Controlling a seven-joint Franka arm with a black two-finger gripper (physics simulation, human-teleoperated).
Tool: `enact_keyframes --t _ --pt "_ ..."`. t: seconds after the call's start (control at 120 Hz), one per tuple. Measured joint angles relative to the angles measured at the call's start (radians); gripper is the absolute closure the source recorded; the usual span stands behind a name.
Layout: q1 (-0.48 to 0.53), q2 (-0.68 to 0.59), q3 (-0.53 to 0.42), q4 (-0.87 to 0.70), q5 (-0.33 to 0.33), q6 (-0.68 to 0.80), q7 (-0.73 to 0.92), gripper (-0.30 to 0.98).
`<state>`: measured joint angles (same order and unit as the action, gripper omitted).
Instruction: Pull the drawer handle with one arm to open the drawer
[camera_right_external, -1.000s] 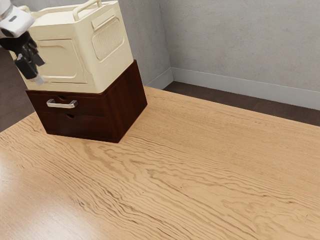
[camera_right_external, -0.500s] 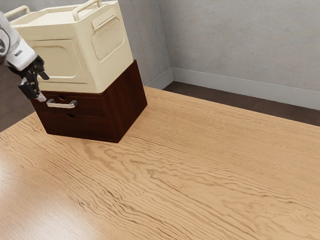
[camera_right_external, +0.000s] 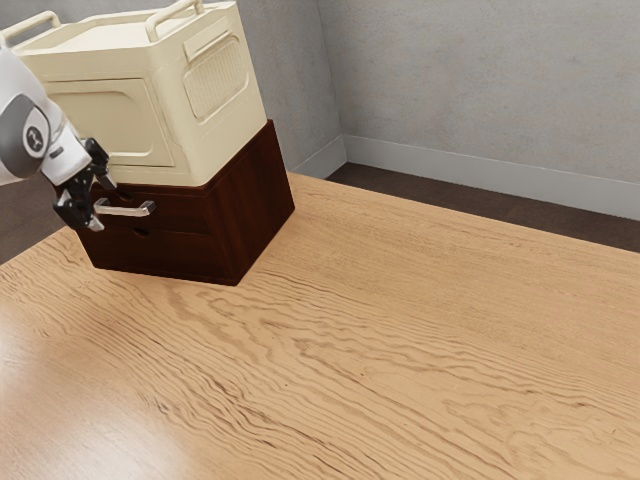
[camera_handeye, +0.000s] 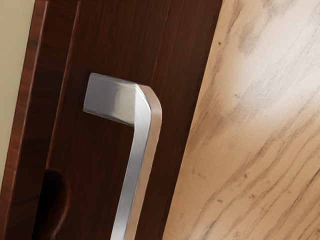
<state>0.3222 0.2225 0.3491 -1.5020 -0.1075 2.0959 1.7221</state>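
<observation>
In the exterior view my gripper (camera_right_external: 105, 207) stands open at the left end of the silver handle (camera_right_external: 128, 211), one finger above that end and the other below it. Whether either finger touches the metal, I cannot tell. The handle is fixed to the upper drawer (camera_right_external: 185, 211) of a dark brown cabinet, and this drawer is shut. From the wrist view, one mount and the long bar of the handle (camera_handeye: 132, 170) are seen close up against the wooden drawer front (camera_handeye: 102, 170).
A cream crate (camera_right_external: 115, 120) with raised handles sits on top of the cabinet (camera_right_external: 250, 205). Below the upper drawer is a lower front panel (camera_right_external: 165, 253). The wood-grained table (camera_right_external: 380, 330) spreads out in front, with a grey wall (camera_right_external: 480, 90) behind.
My arm has come further in from the exterior view's left, and the gripper has moved down and toward the exterior view's right, to the handle's left end. The drawer has not moved.
</observation>
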Motion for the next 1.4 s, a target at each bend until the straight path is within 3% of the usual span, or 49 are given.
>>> enact_keyframes --t 0.167,0.892,1.092,1.4 --pt "0.0 -0.035 -0.004 -0.056 0.002 0.043 0.03 0.15" --pt "0.0 0.018 -0.004 -0.059 -0.004 0.117 0.084 0.39" --pt "0.007 0.016 0.003 -0.058 -0.068 0.119 0.084 0.52" --pt "0.007 -0.025 0.004 -0.123 -0.094 0.111 0.084 0.64"
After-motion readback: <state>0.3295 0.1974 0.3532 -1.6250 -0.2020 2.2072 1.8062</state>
